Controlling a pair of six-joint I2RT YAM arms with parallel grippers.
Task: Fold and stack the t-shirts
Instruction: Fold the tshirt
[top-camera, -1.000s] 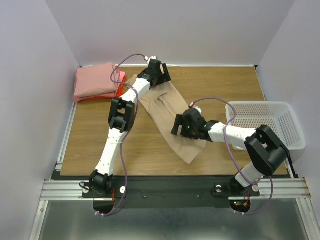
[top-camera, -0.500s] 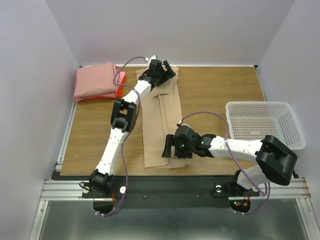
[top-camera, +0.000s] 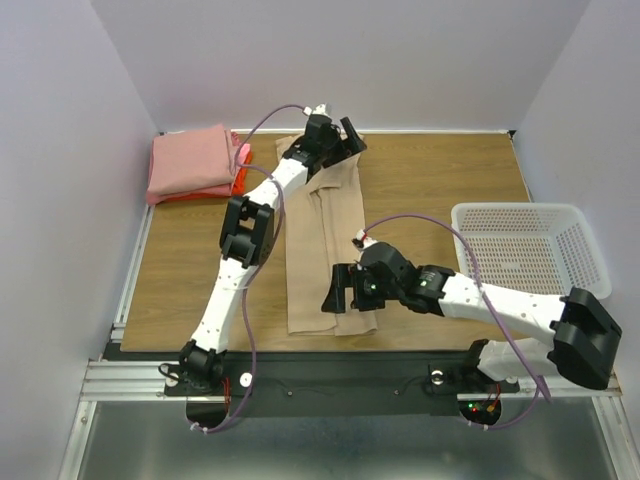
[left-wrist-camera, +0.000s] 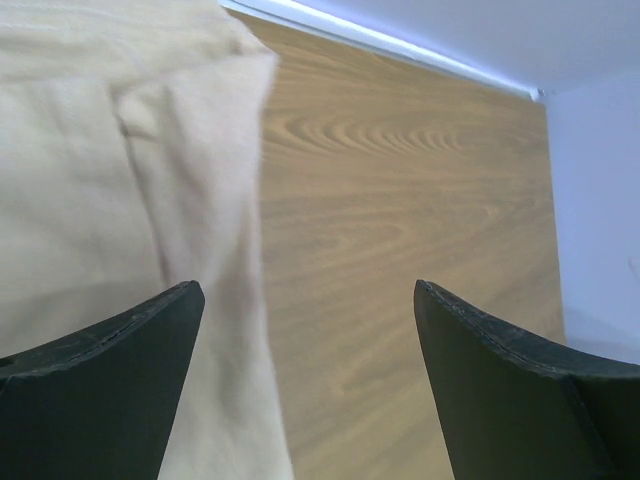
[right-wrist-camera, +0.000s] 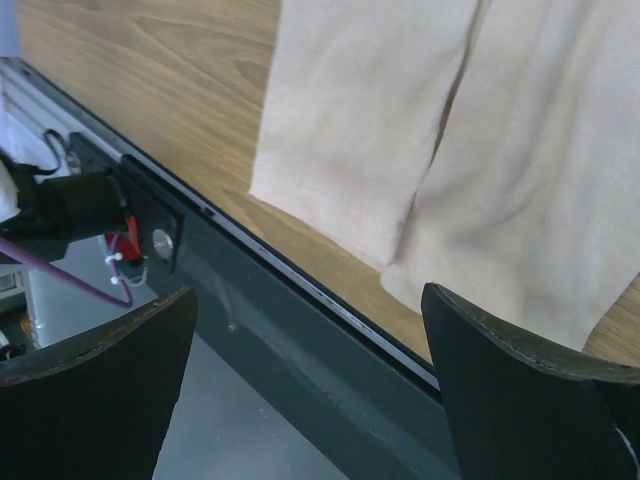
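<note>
The tan t-shirt (top-camera: 320, 250) is laid flat as a long strip down the middle of the bench (top-camera: 450, 170), reaching nearly from far edge to near edge. The left fingers (left-wrist-camera: 90, 390) are held spread wide above its far end, with nothing gripped. The right fingers (right-wrist-camera: 90, 380) are spread likewise above its near end, empty. A folded pink t-shirt (top-camera: 190, 160) is stacked on an orange-red t-shirt (top-camera: 240, 180) in the far left corner.

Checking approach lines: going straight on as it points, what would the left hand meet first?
Probably the bare wooden table, just beside the edge of the tan t-shirt. Nothing else lies ahead of the left hand, though depth is unclear.
</note>
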